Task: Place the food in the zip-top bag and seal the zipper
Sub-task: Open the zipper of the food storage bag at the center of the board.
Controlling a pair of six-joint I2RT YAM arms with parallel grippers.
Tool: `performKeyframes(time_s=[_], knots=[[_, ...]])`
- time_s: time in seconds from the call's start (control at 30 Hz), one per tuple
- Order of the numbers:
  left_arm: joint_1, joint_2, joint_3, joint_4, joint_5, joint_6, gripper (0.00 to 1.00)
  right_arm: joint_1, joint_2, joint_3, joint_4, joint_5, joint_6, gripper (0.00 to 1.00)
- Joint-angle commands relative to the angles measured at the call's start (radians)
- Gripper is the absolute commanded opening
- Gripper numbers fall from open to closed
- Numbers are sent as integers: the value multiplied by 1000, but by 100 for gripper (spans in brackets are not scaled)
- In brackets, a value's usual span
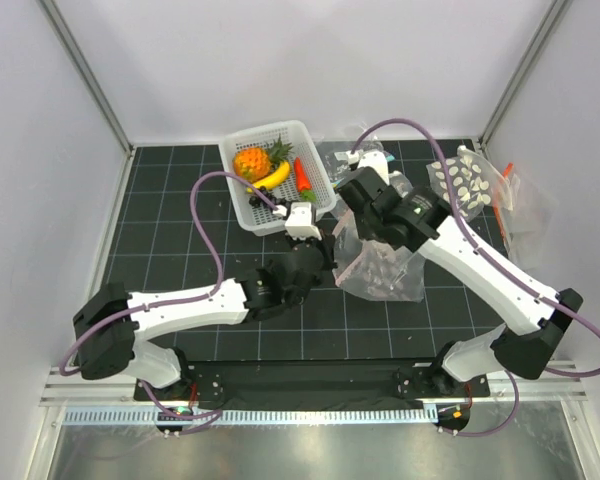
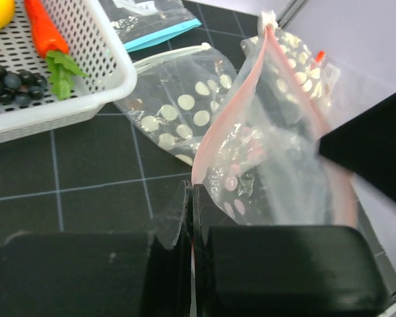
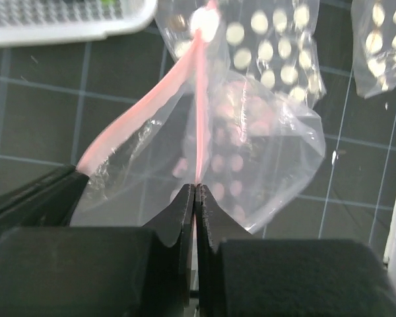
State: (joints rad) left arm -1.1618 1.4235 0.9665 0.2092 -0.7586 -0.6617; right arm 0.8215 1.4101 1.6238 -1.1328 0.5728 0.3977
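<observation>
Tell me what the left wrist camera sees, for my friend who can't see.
The left hand pinches the pink zipper of the clear dotted bag, holding it up. A white basket at upper left holds a red pepper and dark grapes.

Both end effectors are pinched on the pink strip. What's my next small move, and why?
Probably ease the two apart to spread the mouth. The left end effector and right end effector each look shut on one lip of the zipper. The zip-top bag gapes only narrowly, and the pineapple, banana and pepper lie in the basket.
</observation>
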Motion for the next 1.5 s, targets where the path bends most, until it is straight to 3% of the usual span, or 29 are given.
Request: performKeyframes(time_s=[0.0, 0.2, 0.33, 0.5, 0.7, 0.77, 0.8, 0.83, 0.9, 0.93, 0.97, 1.07, 1.17, 1.23, 1.33, 1.47], knots=[[5, 8, 8, 163, -30, -32, 0, -2, -34, -54, 37, -22, -5, 15], [4, 18, -12, 222, -5, -26, 1, -2, -48, -110, 73, -59, 49, 30], [4, -17, -75, 286, -10, -50, 0, -5, -75, -175, 131, -89, 87, 34], [4, -31, -123, 355, -13, -67, 0, -24, -112, -219, 200, -162, 133, 36], [4, -24, -120, 358, -44, -39, 0, -35, -73, -206, 154, -168, 155, 36], [4, -24, -114, 354, -57, -29, 0, -39, -72, -206, 148, -159, 141, 29], [4, -23, -111, 326, -62, -29, 1, -50, -76, -205, 142, -149, 135, 21], [7, -20, -91, 300, -73, -32, 0, -58, -77, -202, 130, -116, 127, 1], [22, 11, -60, 222, -67, -91, 1, -80, -82, -199, 119, -76, 98, 1], [60, 26, -20, 103, -38, -134, 0, -85, -91, -199, 120, -51, 84, 1], [82, 38, -5, 61, 46, -177, 1, -91, -95, -197, 126, -18, 70, 1], [125, 89, -5, 73, 149, -248, 0, -99, -105, -177, 154, 47, 0, 1], [125, 100, 3, 87, 160, -245, 1, -105, -109, -159, 195, 101, -66, 1], [128, 95, 26, 81, 179, -219, 7, -111, -111, -168, 237, 102, -108, 1], [152, 104, 89, -3, 246, -219, 9, -125, -117, -183, 292, 143, -134, 1], [221, 170, 136, -82, 379, -272, 5, -145, -145, -214, 378, 168, -151, 1]])
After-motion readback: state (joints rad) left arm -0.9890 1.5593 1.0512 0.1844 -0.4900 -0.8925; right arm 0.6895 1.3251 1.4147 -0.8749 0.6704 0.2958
